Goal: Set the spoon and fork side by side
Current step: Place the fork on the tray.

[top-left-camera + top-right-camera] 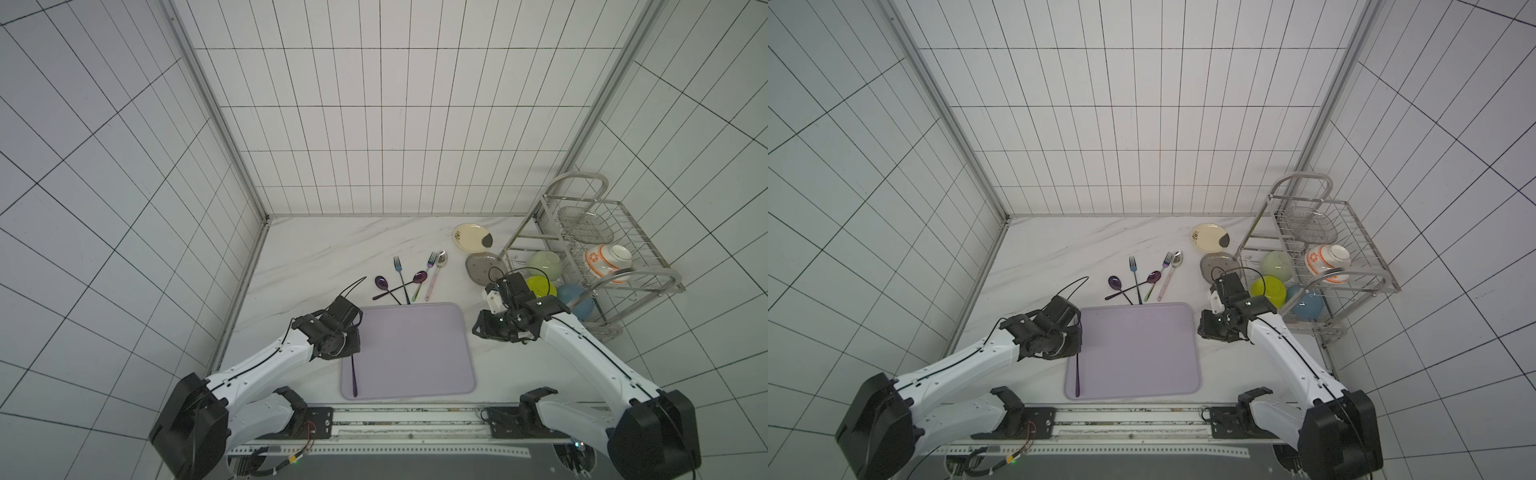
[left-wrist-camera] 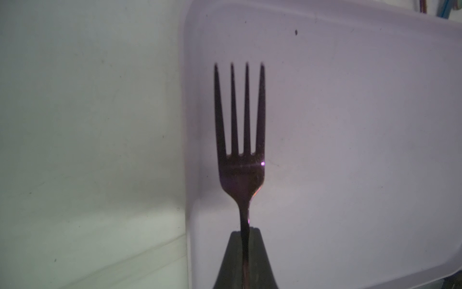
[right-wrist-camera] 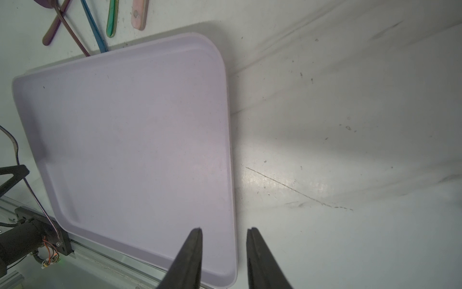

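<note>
Purple metallic fork (image 2: 240, 140), four slim tines

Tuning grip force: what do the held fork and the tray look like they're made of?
Fork in the left gripper: probably metal with a glossy purple iridescent coating; thin tines, sharp glints on the neck.
Tray: likely plastic or silicone, matte lilac; rounded moulded rim, no reflections. Which of the two can't be told.
</note>
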Robot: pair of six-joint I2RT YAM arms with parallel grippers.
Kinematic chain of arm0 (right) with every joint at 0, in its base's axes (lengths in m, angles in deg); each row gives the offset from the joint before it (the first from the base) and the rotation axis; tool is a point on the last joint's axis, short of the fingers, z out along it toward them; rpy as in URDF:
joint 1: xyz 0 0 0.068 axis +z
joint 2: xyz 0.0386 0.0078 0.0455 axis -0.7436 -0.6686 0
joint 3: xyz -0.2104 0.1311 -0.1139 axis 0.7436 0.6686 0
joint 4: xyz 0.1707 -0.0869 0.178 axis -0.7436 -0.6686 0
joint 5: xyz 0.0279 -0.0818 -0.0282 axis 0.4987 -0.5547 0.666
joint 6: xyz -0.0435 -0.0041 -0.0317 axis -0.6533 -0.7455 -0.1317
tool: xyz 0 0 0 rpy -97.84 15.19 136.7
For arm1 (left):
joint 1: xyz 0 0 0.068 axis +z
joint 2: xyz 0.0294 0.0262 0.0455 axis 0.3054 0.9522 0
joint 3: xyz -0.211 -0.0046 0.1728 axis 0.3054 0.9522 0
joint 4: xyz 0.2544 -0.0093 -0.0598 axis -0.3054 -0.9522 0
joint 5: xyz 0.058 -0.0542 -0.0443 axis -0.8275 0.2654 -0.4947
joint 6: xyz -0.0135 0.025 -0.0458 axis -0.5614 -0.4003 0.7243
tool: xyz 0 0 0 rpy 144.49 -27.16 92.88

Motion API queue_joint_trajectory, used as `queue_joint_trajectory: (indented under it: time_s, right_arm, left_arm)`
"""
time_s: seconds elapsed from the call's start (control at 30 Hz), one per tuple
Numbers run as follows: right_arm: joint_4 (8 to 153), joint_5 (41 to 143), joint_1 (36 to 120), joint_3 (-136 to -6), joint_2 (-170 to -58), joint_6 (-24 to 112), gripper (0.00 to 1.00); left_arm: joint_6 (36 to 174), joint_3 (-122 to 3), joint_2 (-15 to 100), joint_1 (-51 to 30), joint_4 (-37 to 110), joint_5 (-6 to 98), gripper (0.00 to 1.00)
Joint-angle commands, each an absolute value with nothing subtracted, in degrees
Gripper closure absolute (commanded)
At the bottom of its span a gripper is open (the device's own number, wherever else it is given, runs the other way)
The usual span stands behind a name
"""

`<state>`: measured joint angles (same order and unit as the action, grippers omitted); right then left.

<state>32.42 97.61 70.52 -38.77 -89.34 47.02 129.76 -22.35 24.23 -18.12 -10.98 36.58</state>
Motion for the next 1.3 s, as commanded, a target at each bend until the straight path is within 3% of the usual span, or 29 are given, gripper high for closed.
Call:
queue_joint_trajectory:
  time_s: [0.0, 0.57, 0.73, 1.27]
  right_arm:
    - [32.38, 98.19, 70.58, -38.42, -88.33, 46.40, 0.67]
    - [32.77, 97.85, 70.64, -38.21, -87.91, 46.53, 0.67]
    - [32.86, 97.76, 70.61, -38.12, -88.18, 46.53, 0.67]
    - [33.11, 97.11, 70.63, -37.94, -87.74, 46.83, 0.67]
  left_arm:
    - [127.94, -23.11, 26.81, -18.34, -6.96, 33.98, 1.00]
    - [123.41, -27.09, 37.77, -18.40, -7.95, 31.03, 1.00]
    - [122.46, -27.91, 40.36, -18.55, -7.56, 31.27, 0.96]
    - [126.09, -26.47, 38.51, -22.39, -10.57, 29.79, 0.88]
